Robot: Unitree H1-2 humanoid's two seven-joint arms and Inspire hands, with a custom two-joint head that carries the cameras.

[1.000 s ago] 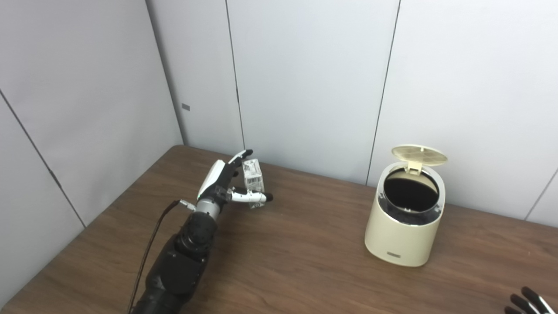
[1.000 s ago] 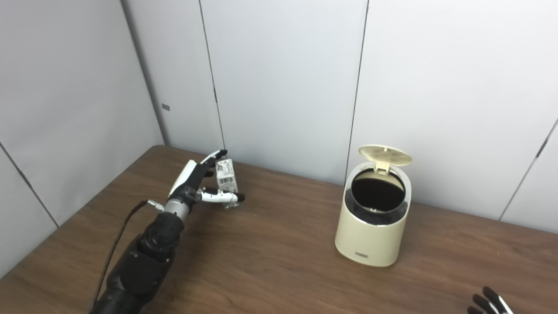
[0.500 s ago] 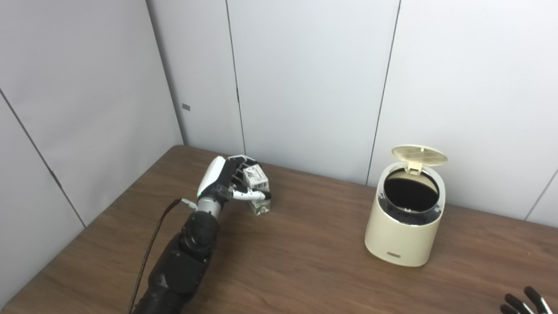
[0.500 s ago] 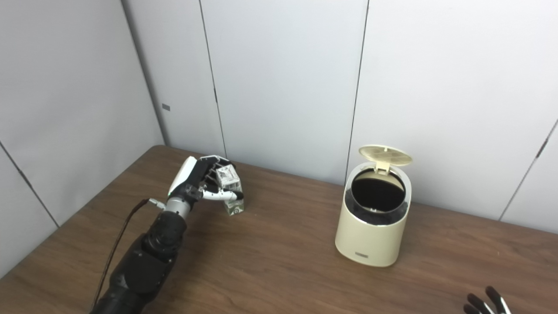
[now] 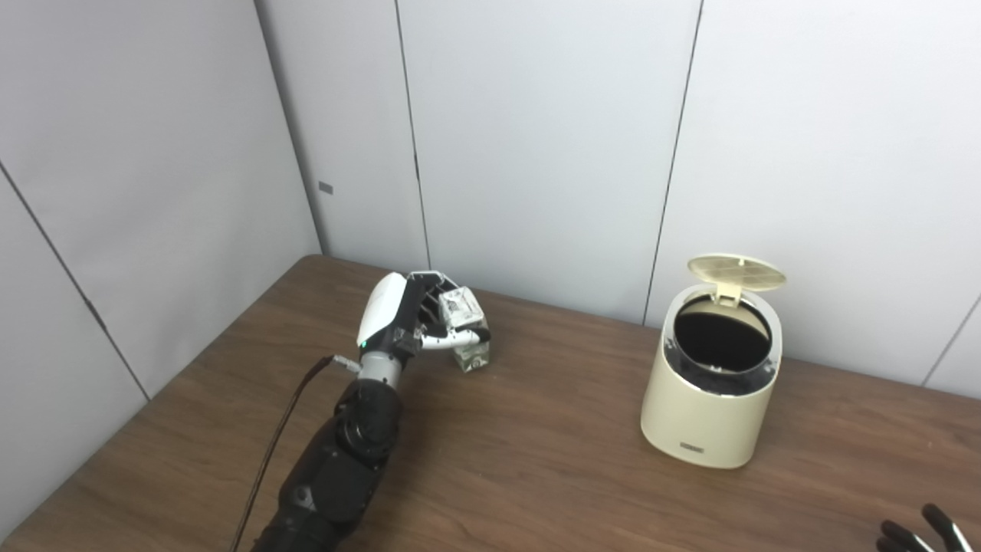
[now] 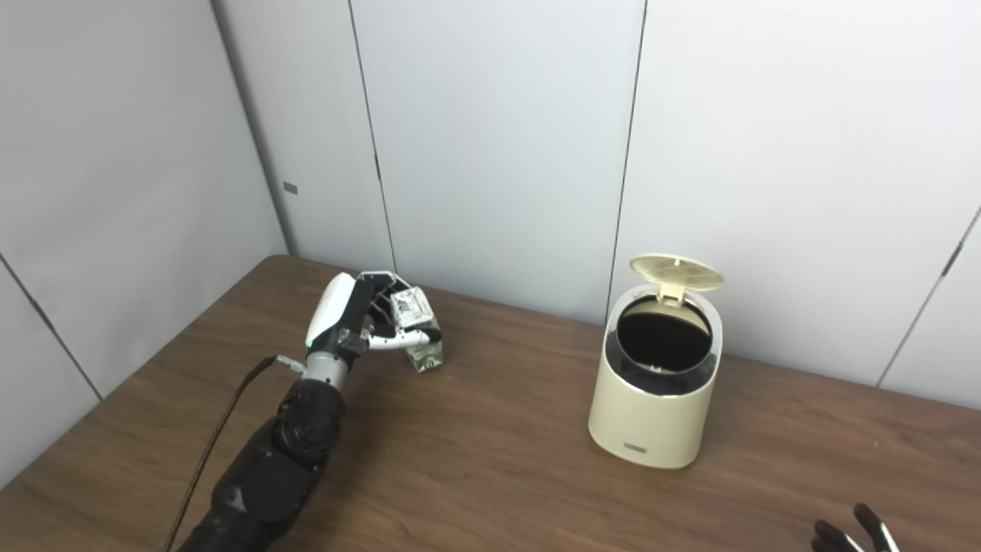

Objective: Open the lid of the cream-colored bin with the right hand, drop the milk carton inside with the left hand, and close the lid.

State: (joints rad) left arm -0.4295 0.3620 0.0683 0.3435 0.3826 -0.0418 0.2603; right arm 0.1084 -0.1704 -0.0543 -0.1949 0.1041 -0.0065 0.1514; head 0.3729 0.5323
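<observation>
Left hand (image 5: 414, 322) wrapped round the milk carton (image 5: 464, 326), thumb across the front face, the other fingers curled over the top and far side. Carton is a small box, long axis near upright with the top leaning a little toward me and away from the bin; its lower corner shows below the thumb. Whether the base touches the wooden table (image 5: 536, 452) I cannot tell.

Cream bin (image 5: 713, 383) stands on the table well to the right of the carton, near the back wall panels (image 5: 536, 138). Its lid (image 5: 737, 271) is hinged up at the rear, underside facing forward, and the dark mouth is open.

Right hand (image 6: 854, 533) only pokes in at the bottom right corner: dark fingertips, spread apart, holding nothing, well clear of the bin.

A thin cable (image 5: 280, 437) runs along the left forearm.
</observation>
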